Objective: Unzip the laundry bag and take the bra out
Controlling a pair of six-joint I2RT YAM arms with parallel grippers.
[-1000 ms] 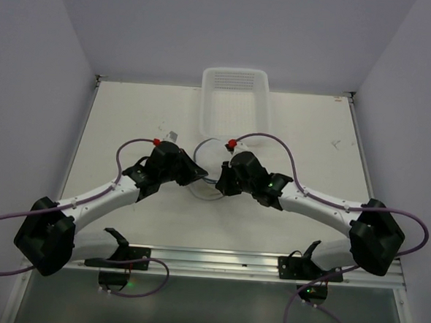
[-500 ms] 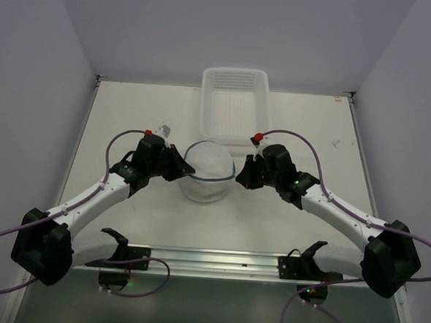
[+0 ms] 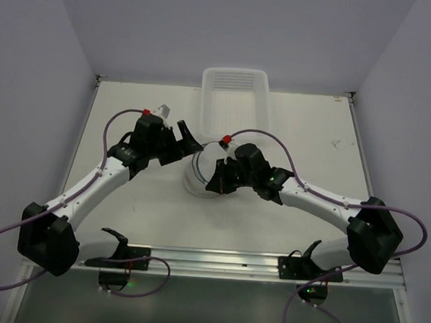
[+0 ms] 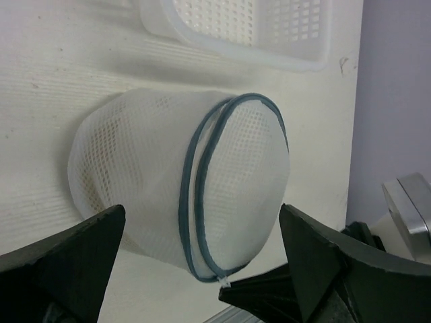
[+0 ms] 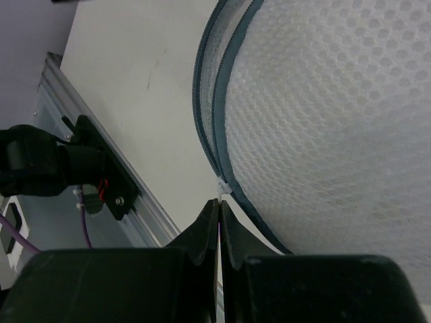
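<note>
The laundry bag (image 3: 199, 169) is a round white mesh pouch with a blue-grey zip rim (image 4: 195, 182), resting on the table between the arms. My left gripper (image 3: 188, 141) stands wide open just left of it. In the left wrist view its fingers (image 4: 74, 256) flank the bag (image 4: 135, 168) without touching it. My right gripper (image 3: 211, 185) is at the bag's near side, shut on the small white zip pull (image 5: 221, 186) at the rim (image 5: 214, 114). No bra can be made out through the mesh.
A white perforated plastic basket (image 3: 234, 97) stands right behind the bag against the back wall, and its rim (image 4: 229, 50) shows in the left wrist view. A metal rail (image 3: 217, 260) runs along the near table edge. Purple cables loop off both arms.
My left gripper has opened, let go of the bag and drawn back a little. My right gripper, still shut on the zip pull, has swung left round the bag's near side.
</note>
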